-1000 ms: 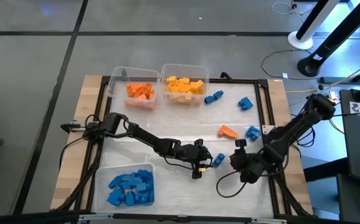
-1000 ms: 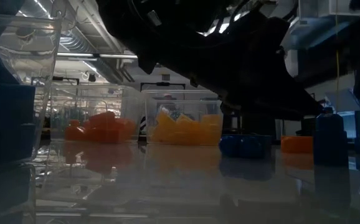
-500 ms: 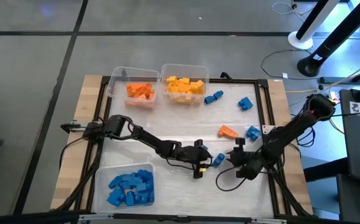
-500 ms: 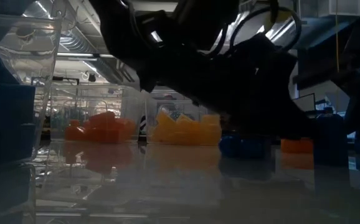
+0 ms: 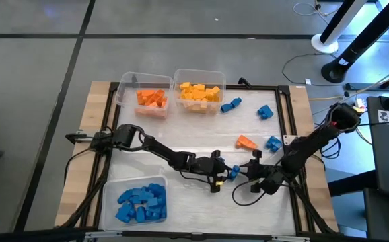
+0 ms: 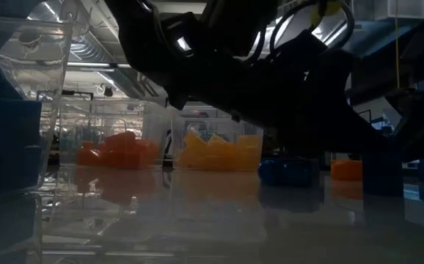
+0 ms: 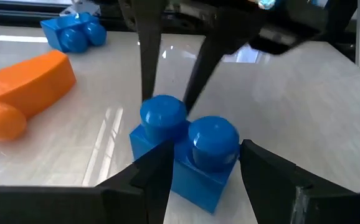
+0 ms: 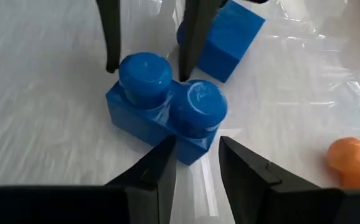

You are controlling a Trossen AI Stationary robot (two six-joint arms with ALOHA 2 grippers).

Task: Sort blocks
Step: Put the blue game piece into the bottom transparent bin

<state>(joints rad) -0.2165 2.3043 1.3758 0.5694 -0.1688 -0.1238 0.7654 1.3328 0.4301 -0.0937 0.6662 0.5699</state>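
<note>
surface: pale tabletop point(image 5: 181, 134) in a wooden frame, grey floor around it, lab room behind in low view.
change: right gripper point(image 5: 249, 171) had slid in from a second earlier, closing the gap to the small blue two-stud plastic brick point(image 5: 235, 172); left gripper point(image 5: 223, 173) had barely moved.
left gripper state: fingers spread, straddling the blue brick, one finger on each side; not clearly squeezing it.
right gripper state: fingers parted, tips right at the brick's opposite end; contact could not be told.
task thing: brick sat flat on the table between the two grippers, studs up.
meaning: looked like both arms converging on one brick; judged a handover or a shared grab, brick not lifted yet.
sorted so far: clear plastic bin of blue bricks point(image 5: 140, 204) behind the left gripper; clear bin of orange bricks point(image 5: 151, 99) and clear bin of yellow bricks point(image 5: 200, 93) well beyond it.
loose: orange brick point(image 5: 245, 142) and more blue bricks point(image 5: 273, 143) just beyond the right gripper.
hidden: low view blocked by dark arm silhouettes; grip contact hard to make out.
</note>
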